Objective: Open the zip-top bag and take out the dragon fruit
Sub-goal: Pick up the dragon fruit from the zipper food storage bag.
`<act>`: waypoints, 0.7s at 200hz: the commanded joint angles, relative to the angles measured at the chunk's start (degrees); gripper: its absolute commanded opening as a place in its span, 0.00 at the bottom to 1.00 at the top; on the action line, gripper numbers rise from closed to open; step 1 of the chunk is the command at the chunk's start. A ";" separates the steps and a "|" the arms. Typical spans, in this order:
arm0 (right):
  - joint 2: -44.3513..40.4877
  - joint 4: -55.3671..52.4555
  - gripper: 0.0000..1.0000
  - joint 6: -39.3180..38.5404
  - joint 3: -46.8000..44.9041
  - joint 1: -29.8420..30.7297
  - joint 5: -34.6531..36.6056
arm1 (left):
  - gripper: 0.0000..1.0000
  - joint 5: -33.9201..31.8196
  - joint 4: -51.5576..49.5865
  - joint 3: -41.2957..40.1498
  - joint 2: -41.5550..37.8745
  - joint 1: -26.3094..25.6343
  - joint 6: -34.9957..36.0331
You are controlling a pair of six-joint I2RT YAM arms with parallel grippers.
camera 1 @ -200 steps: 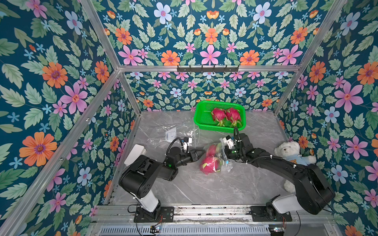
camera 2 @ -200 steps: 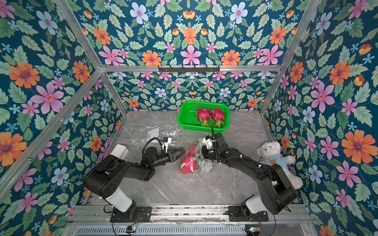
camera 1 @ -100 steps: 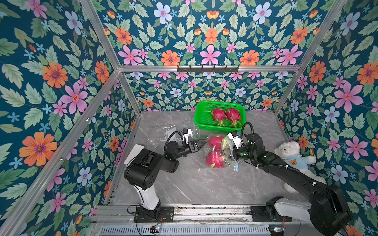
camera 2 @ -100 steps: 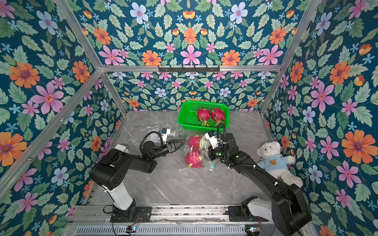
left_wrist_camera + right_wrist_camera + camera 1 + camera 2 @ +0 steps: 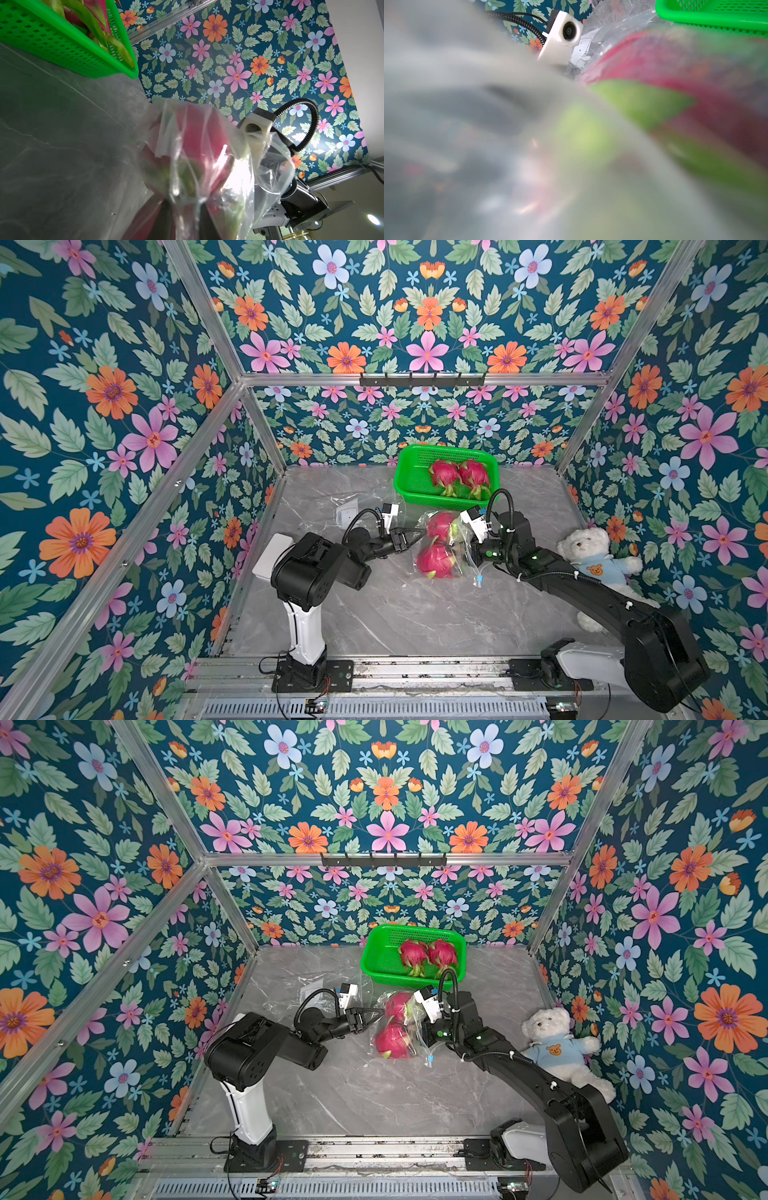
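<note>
Green basket contains two dragon fruit. Clear zip-top bag just in front of basket holds two more. Left gripper clamps bag film; right gripper sits buried in film, grip undeterminable. White label beside basket: print illegible.

Two dragon fruits are in the zip-top bag held up above the table; behind it two further fruits are sitting in the basket, a teddy bear sitting rightward
</note>
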 commanded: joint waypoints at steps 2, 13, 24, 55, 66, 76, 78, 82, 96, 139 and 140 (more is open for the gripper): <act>1.68 2.17 0.00 1.88 0.52 -1.24 -1.25 | 0.00 1.37 7.07 0.07 0.76 0.31 0.29; 2.55 2.70 0.00 3.24 0.21 -1.99 -2.18 | 0.00 0.86 4.40 -0.46 1.33 0.95 2.57; 3.28 3.18 0.00 4.71 -0.21 -2.45 -2.92 | 0.00 0.38 1.70 -0.80 1.98 1.74 4.58; 4.35 0.44 0.00 7.36 -0.41 -2.95 -2.47 | 0.00 -1.38 -3.55 -1.40 3.33 3.66 8.22; 4.46 -1.44 0.00 8.21 -0.38 -3.17 -2.61 | 0.00 -2.02 -6.56 -1.50 3.09 3.97 10.05; 4.40 -3.00 0.00 8.79 -0.53 -3.48 -2.28 | 0.00 -2.65 -10.16 -1.49 2.54 4.02 12.26; 4.38 -3.20 0.00 8.86 -0.60 -3.51 -2.26 | 0.00 -2.84 -10.99 -1.58 2.41 4.02 12.70; 4.29 -3.73 0.00 9.01 -0.70 -3.61 -2.19 | 0.00 -3.14 -12.46 -1.63 2.11 4.02 13.75; 3.49 -5.86 0.00 9.24 -1.25 -4.21 -0.42 | 0.00 -4.01 -16.70 -1.84 1.08 4.05 16.49; -2.82 -9.35 0.00 11.24 -3.23 -9.54 3.99 | 0.00 -4.61 -26.51 -1.61 -1.55 4.79 22.37; -2.96 -9.31 0.00 11.37 -3.29 -9.70 4.07 | 0.00 -4.65 -26.72 -1.60 -1.61 4.80 22.47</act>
